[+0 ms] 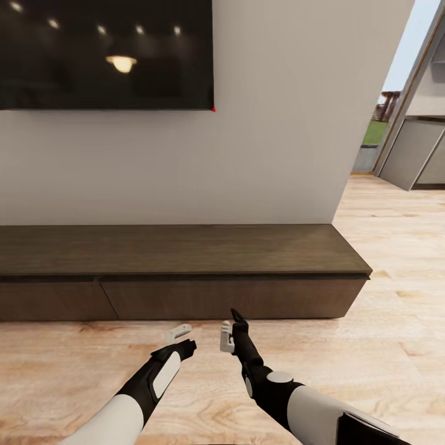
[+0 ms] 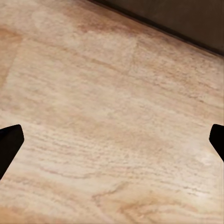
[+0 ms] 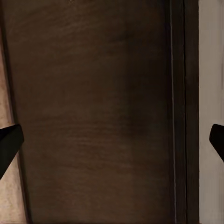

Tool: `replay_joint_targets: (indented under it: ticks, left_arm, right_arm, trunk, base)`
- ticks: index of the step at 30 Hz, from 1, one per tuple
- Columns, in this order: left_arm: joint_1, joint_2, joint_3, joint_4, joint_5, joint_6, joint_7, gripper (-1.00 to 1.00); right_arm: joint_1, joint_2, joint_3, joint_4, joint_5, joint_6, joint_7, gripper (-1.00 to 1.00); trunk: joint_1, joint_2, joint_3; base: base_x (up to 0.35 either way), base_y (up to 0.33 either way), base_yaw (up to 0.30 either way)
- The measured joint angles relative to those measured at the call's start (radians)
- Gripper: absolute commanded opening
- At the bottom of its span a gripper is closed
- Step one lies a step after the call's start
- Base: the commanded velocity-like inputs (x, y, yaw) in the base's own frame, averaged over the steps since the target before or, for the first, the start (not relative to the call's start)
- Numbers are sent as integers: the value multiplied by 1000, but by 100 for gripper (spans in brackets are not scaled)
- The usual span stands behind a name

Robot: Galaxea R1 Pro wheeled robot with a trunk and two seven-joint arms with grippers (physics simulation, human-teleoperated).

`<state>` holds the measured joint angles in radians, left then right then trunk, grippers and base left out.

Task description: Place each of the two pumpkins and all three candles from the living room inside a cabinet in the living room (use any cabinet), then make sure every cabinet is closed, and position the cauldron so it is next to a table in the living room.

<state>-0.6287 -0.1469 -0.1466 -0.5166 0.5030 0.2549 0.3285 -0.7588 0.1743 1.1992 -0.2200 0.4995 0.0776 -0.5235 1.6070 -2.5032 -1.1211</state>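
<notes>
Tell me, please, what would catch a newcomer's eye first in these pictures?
The long dark-brown cabinet along the wall, its drawer fronts shut, stands out first, with the black TV mounted above it. Nearer the camera, the left hand and right hand hover open over the light wood floor.

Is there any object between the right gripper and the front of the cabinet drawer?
Nothing visible does. The right gripper hangs just before the closed drawer front of the cabinet, with bare wood floor beneath. Its wrist view shows only dark wood ahead.
</notes>
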Motion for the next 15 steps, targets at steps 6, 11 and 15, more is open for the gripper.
replay_joint_targets:
  ticks: [6,11,15]
  left_arm:
    - [0,-4,0,0,0,0,0,100]
    - [0,-4,0,0,-1,0,0,100]
    - [0,-3,0,0,-3,0,0,100]
  right_arm:
    - [0,0,-4,-1,8,-2,-1,100]
    - [0,0,-5,-1,10,-2,-2,100]
    - [0,0,-4,1,11,0,-1,100]
  trunk:
    - [0,0,0]
    - [0,0,0]
    - [0,0,0]
  base:
    - [0,0,0]
    - [0,0,0]
    - [0,0,0]
